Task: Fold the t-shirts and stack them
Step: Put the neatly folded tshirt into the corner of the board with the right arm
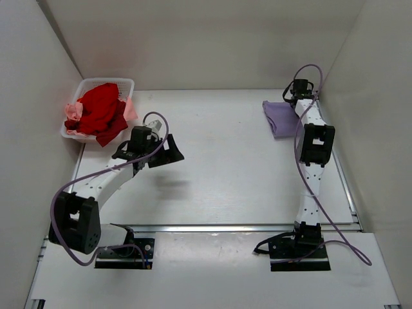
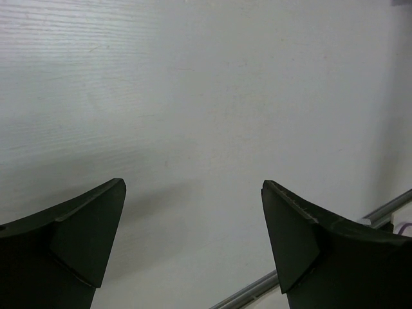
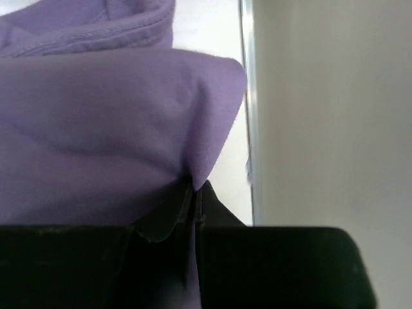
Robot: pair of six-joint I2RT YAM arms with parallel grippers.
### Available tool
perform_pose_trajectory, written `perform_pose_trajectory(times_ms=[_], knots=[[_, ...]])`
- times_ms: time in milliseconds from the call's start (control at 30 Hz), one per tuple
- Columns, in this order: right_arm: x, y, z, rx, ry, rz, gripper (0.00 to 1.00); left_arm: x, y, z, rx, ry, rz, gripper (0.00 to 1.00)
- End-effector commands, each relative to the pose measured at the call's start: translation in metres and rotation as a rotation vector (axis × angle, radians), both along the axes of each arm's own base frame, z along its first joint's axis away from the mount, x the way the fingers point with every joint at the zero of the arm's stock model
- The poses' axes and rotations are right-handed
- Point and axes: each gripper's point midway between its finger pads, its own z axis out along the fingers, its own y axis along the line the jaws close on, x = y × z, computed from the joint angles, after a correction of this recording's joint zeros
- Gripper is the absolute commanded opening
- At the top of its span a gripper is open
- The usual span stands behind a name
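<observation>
1. The step in hand looks like laying the purple t-shirt (image 1: 277, 119) down at the far right of the table (image 1: 225, 167); it looks folded small.
2. The right gripper (image 3: 195, 193) has its jaws pressed together, pinching the edge of the purple cloth; the rest of the shirt bunches up just past the jaws.
3. The left gripper (image 2: 193, 187) has its jaws spread wide with nothing between them; it hangs over bare table.
4. The red t-shirt (image 1: 100, 109) and the pink t-shirt (image 1: 73, 112) lie in the white basket (image 1: 106, 81), near the left gripper.
5. Next, I think, the right jaws should let go softly; then the left arm can reach for the red one.
</observation>
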Motion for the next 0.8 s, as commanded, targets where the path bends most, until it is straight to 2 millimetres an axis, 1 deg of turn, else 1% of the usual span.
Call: perform_pose_trajectory(times_ms=[0,67,100,133,200,233,267,300,333,367,433,467,500,567,600,633,667,700,733,767], knots=[[0.029,-0.026,0.002,0.040,-0.133,0.045,0.00,0.006,-0.026,0.025,-0.062,-0.057,-0.099,0.98],[0.032,-0.040,-0.001,0.069,-0.164,0.032,0.00,0.006,-0.031,0.026,-0.075,-0.059,-0.103,0.98],[0.036,-0.037,-0.001,0.081,-0.174,0.046,0.00,0.004,-0.031,0.026,-0.090,-0.050,-0.094,0.99],[0.037,-0.043,-0.003,0.079,-0.179,0.043,0.00,0.006,-0.032,0.027,-0.108,-0.047,-0.085,0.99],[0.043,-0.048,0.007,0.070,-0.214,0.040,0.00,0.006,-0.031,0.023,-0.112,-0.032,-0.077,0.99],[0.046,-0.048,0.008,0.078,-0.225,0.055,0.00,0.007,-0.030,0.018,-0.106,-0.021,-0.075,0.98],[0.044,-0.053,0.006,0.085,-0.227,0.039,0.00,0.008,-0.030,0.018,-0.098,-0.020,-0.074,0.99],[0.048,-0.057,0.013,0.092,-0.256,0.036,0.00,0.008,-0.030,0.015,-0.082,-0.010,-0.080,0.99],[0.049,-0.055,0.015,0.108,-0.265,0.037,0.00,0.010,-0.031,0.014,-0.085,-0.001,-0.074,0.99],[0.047,-0.064,0.018,0.115,-0.279,0.019,0.00,0.008,-0.034,0.013,-0.091,0.007,-0.081,0.98],[0.048,-0.063,0.017,0.149,-0.282,0.026,0.00,0.007,-0.034,0.010,-0.099,0.024,-0.075,0.98],[0.046,-0.067,0.019,0.158,-0.289,0.014,0.01,0.007,-0.037,0.011,-0.104,0.019,-0.078,0.98],[0.045,-0.065,0.019,0.178,-0.287,0.012,0.00,0.008,-0.036,0.012,-0.106,0.021,-0.070,0.99],[0.044,-0.060,0.026,0.202,-0.291,0.003,0.00,0.005,-0.038,0.012,-0.106,0.032,-0.081,0.98],[0.042,-0.057,0.028,0.208,-0.288,-0.008,0.04,0.007,-0.035,0.011,-0.106,0.038,-0.073,0.98],[0.043,-0.051,0.030,0.205,-0.286,0.000,0.03,0.008,-0.032,0.014,-0.112,0.033,-0.064,0.99],[0.041,-0.050,0.034,0.196,-0.281,-0.006,0.03,0.004,-0.033,0.013,-0.125,0.049,-0.072,0.98],[0.039,-0.048,0.038,0.196,-0.282,-0.014,0.03,0.007,-0.028,0.018,-0.133,0.036,-0.059,0.99],[0.040,-0.041,0.040,0.201,-0.281,-0.011,0.00,0.006,-0.025,0.017,-0.136,0.041,-0.052,0.99],[0.038,-0.041,0.044,0.199,-0.285,-0.020,0.00,0.005,-0.023,0.019,-0.131,0.037,-0.044,0.98]])
